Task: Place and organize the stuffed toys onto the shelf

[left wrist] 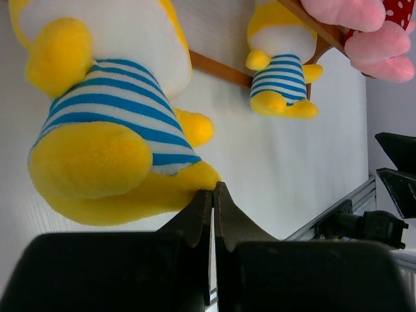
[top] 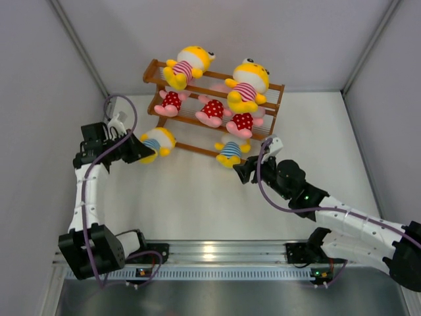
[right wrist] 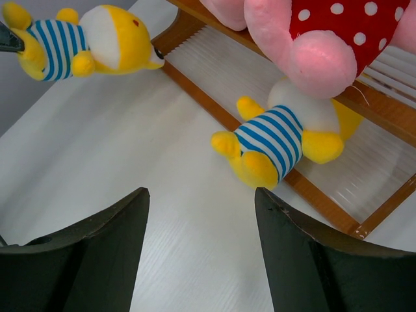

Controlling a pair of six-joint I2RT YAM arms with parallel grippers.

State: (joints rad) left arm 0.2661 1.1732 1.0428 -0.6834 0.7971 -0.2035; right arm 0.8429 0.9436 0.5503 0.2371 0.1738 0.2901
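the blue-striped toy, pinched by its foot in the clenched left gripper just off the shelf's left end, is best lifted over the bottom rail and seated beside its twin, with the right gripper, spread open before the shelf, held clear.

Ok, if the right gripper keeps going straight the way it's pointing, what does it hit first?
Probably the blue-striped toy on the shelf's bottom tier. The open right gripper aims roughly at it, with only bare table between. Depth is unclear.
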